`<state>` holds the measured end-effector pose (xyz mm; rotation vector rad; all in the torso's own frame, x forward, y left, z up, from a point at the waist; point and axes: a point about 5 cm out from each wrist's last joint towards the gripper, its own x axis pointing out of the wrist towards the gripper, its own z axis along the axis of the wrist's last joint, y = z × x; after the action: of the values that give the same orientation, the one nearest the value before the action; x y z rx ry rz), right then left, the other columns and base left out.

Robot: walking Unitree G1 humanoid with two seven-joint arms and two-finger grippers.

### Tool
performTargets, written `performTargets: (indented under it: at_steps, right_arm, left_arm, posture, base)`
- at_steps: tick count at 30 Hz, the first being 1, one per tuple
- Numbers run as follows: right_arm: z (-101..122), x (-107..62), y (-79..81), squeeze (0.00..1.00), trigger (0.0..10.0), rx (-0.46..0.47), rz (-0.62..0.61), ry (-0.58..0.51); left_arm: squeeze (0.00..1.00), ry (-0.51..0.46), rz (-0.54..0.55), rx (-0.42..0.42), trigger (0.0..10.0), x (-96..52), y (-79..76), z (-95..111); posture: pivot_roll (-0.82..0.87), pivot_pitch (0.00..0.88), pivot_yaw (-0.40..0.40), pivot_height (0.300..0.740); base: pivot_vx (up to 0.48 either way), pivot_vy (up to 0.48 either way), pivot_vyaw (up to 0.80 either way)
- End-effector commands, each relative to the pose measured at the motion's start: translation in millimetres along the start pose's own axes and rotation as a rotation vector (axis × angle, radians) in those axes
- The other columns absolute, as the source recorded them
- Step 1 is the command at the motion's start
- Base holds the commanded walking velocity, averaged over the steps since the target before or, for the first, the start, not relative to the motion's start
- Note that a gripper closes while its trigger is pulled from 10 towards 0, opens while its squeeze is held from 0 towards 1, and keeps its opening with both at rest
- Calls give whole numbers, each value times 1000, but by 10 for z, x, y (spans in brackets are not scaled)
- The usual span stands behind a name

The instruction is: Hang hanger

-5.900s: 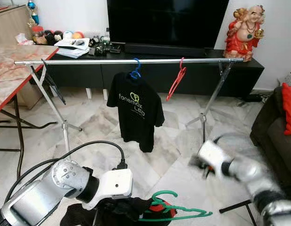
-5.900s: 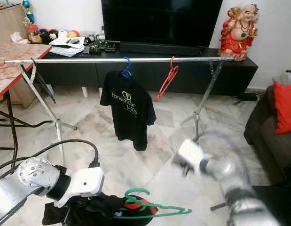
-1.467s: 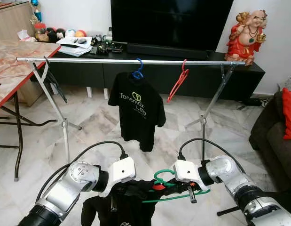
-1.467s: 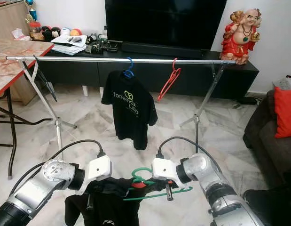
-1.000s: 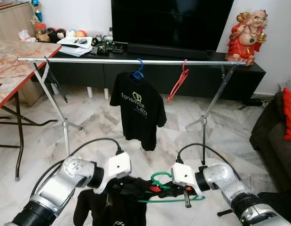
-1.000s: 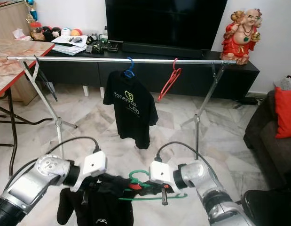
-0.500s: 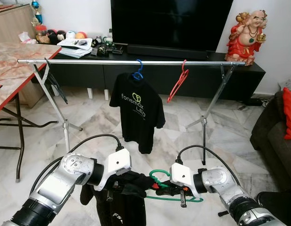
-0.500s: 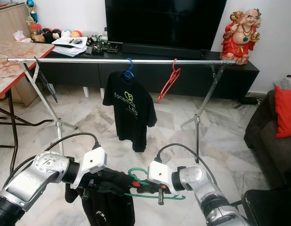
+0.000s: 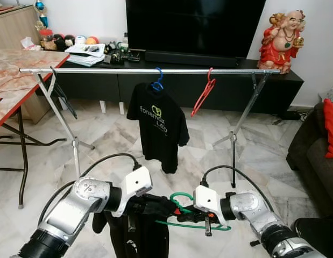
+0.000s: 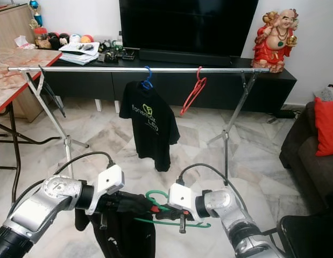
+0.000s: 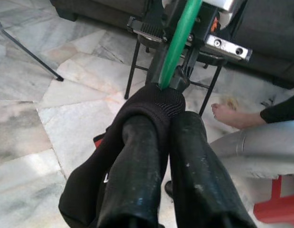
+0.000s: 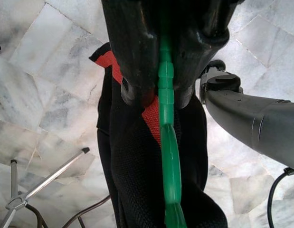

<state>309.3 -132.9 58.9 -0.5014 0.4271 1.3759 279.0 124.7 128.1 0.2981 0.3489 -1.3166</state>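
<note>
1. My right gripper [image 12: 161,92] pinches the thin green plastic hanger [image 9: 179,210], low before the metal rail [image 9: 101,70].
2. My left gripper [image 11: 158,142] pinches black knit shirt [image 9: 136,234] fabric.
3. The rail carries three hangers, one shirt.

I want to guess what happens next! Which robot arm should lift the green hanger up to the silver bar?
Probably the right. The right gripper is shut on the green hanger near its hook, so it can steer it onto the rail. The left gripper pinches the black shirt.
</note>
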Motion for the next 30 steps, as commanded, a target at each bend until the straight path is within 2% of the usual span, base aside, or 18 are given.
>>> performTargets:
  at_steps: [1, 7, 10, 13, 20, 22, 23, 24, 25, 28, 30]
  right_arm:
    - [62, -8, -34, 0, 0, -5, -29, -44]
    - [25, 7, -7, 0, 0, 5, -29, -35]
    - [-43, 12, 28, 0, 0, 18, -37, -9]
    - [-104, -6, 54, 0, 0, 42, -43, -1]
    - [-326, -108, 115, 0, 0, 78, -80, 96]
    - [-359, -143, 110, 0, 0, 99, -106, 97]
    - [-386, -162, 116, 0, 0, 116, -123, 93]
    - [-386, -162, 116, 0, 0, 116, -123, 93]
    - [-417, -181, 125, 0, 0, 136, -141, 90]
    - [-449, -203, 133, 0, 0, 150, -161, 91]
    - [-503, -258, 138, 0, 0, 178, -199, 91]
  left_arm:
    - [0, -53, 3, -3, 0, 12, -21, 71]
    - [0, -145, 61, -68, 0, 29, -14, 90]
    - [0, -208, 83, -109, 0, -12, -26, 114]
    - [0, -213, 105, -132, 0, -70, -36, 74]
    - [0, -214, 165, -168, 0, -226, -43, -30]
    - [0, -220, 204, -181, 0, -263, -28, -55]
    - [0, -239, 268, -194, 0, -290, 14, -77]
    - [0, -239, 268, -194, 0, -290, 14, -77]
    - [0, -283, 338, -220, 0, -324, 59, -92]
    - [0, -317, 386, -245, 0, -362, 79, -107]
    - [0, -324, 391, -262, 0, -408, 34, -149]
  posture:
    - [123, 6, -35, 740]
    - [119, 5, -39, 740]
    - [121, 6, -40, 740]
    - [120, 4, -41, 740]
    - [119, 0, -49, 740]
    - [122, 0, -50, 740]
    - [123, 0, -51, 740]
    - [123, 0, -51, 740]
    - [122, 0, -50, 740]
    - [120, 0, -49, 740]
    - [116, 0, -45, 740]
  base:
    - [0, 0, 0]
    - [0, 0, 0]
    - [0, 0, 0]
    - [0, 0, 0]
    - [0, 0, 0]
    - [0, 0, 0]
    - [0, 0, 0]
    - [0, 0, 0]
    - [0, 0, 0]
    - [0, 0, 0]
    - [0, 0, 0]
